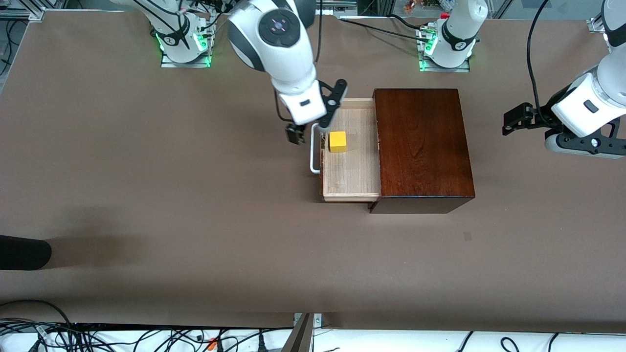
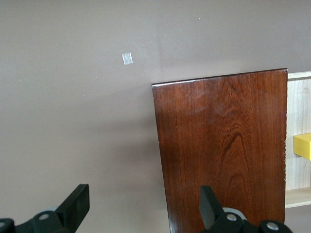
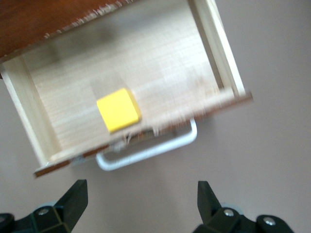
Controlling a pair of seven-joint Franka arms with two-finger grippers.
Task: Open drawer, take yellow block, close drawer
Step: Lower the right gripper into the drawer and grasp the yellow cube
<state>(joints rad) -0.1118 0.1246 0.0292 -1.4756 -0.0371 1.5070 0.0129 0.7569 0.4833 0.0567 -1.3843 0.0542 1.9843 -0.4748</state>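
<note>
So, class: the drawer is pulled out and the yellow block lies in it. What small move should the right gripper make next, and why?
Probably shift the right gripper from over the handle to over the yellow block, then lower. The drawer already stands open, the block lies bare near its front, and the gripper is open and empty. The left gripper waits over the table, at its own end.

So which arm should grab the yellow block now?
Probably the right. Its tool hangs open over the handle of the open drawer, beside the yellow block. The left tool waits off past the box.
</note>
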